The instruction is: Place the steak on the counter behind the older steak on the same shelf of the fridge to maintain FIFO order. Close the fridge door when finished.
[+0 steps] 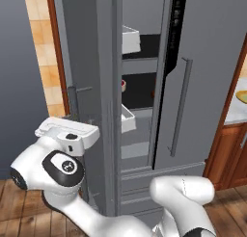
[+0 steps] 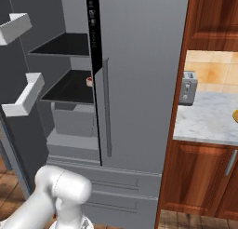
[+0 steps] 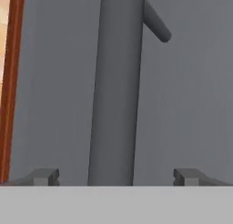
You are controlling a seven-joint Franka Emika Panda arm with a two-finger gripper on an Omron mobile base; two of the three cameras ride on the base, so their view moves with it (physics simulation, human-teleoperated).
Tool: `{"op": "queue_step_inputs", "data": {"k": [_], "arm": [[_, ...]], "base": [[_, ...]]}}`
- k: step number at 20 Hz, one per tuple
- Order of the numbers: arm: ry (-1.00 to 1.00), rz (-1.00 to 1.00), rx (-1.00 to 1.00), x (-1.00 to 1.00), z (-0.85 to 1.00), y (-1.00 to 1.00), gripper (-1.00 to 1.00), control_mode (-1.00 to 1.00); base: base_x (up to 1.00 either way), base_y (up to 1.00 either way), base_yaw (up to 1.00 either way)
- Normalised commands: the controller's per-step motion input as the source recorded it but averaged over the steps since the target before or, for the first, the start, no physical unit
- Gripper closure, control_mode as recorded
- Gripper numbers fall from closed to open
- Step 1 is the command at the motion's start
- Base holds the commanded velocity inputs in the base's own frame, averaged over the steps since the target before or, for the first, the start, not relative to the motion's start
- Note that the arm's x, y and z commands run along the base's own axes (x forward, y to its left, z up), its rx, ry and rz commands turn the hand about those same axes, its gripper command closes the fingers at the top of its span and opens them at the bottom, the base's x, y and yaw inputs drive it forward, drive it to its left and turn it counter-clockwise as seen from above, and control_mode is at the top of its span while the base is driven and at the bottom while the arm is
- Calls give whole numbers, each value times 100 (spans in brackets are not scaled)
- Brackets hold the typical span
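Note:
The fridge point(image 2: 139, 60) has its left door point(image 1: 87, 53) swung open and its right door shut. The steak point(image 1: 124, 84), a red puck with a cream rim, lies on the black shelf point(image 1: 140, 89) inside; it is also visible as the steak point(image 2: 89, 81) on the shelf point(image 2: 69, 90). A dark reddish lump, the older steak point(image 1: 152, 94), peeks out beside the right door's edge on that shelf. My gripper point(image 3: 116, 177) is open at the left door's outer side, its fingertips point(image 3: 43, 176) on either side of the vertical bar handle point(image 3: 116, 91), holding nothing.
White door bins point(image 2: 25, 95) jut from the open door to the right. At the right, the counter point(image 2: 209, 116) carries a toaster point(image 2: 187, 87) and a yellow object point(image 2: 234, 115) at the frame edge. Grey drawers point(image 2: 116, 186) sit below the doors. An orange-brown frame point(image 3: 9, 82) lies left of the door.

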Motion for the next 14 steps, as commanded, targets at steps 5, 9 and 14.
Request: {"op": "queue_step_inputs", "data": {"k": [5,9,14], "arm": [[0,0,10,52,0,-100,-100,-100],[0,0,10,54,2,-99,-100,-100],[0,0,9,64,3,-83,-100,-100]], "base": [[0,0,0],[0,0,0],[0,0,0]]}}
